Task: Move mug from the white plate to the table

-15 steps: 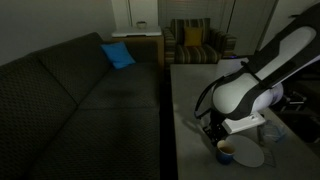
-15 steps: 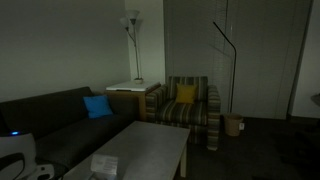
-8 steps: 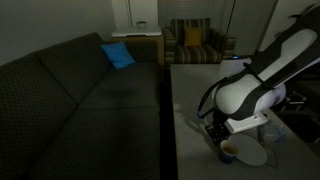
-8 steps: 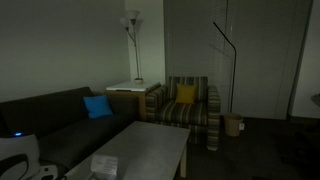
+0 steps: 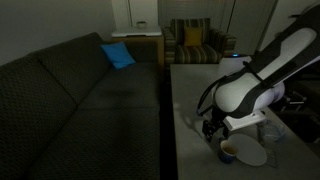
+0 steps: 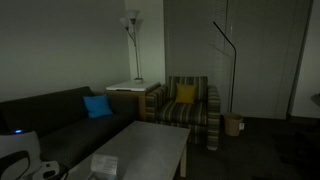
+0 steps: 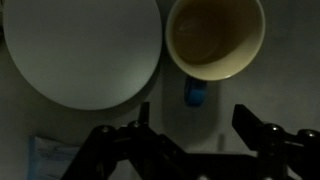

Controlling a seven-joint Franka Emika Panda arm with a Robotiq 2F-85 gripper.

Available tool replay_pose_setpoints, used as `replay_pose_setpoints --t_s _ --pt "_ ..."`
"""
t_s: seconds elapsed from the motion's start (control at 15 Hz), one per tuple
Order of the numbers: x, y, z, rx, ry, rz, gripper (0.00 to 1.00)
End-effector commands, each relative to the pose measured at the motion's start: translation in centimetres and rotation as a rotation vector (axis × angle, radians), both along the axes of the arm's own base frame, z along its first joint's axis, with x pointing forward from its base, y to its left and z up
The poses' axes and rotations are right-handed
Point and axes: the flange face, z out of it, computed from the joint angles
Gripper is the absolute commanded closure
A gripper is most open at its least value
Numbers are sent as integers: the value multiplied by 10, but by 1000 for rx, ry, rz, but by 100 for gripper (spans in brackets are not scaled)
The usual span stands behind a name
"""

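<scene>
In the wrist view the small blue mug [image 7: 215,38] with its tan inside stands upright on the grey table [image 7: 292,92], just beside the round white plate [image 7: 80,50] and off it. Its blue handle [image 7: 195,93] points toward my gripper [image 7: 197,125], which is open, with its dark fingers [image 7: 250,122] either side of the handle and clear of it. In an exterior view the gripper [image 5: 213,130] hangs low over the table [image 5: 195,90], just above the mug [image 5: 227,151] and the plate [image 5: 250,155].
A pale bluish-clear item [image 7: 50,155] lies near the plate. A white boxy object [image 6: 105,163] sits on the table [image 6: 150,145]. A dark sofa [image 5: 80,90] with a blue cushion [image 5: 117,55] runs along the table; a striped armchair [image 5: 195,42] stands beyond.
The jaws have gone from shut to open, letting go of the mug. The arm has barely moved.
</scene>
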Motion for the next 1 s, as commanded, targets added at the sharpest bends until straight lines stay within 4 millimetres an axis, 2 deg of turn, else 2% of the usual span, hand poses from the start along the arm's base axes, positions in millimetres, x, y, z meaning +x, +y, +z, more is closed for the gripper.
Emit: replay_pose_setpoints --t_s 0.0,0.4,0.47,0.93 --pt "7 11 7 -20 -43 56 0" --pt "13 36 21 -37 -50 88 0" --pt "16 33 27 -36 -49 36 0" --pt "35 11 52 -35 -113 -48 0"
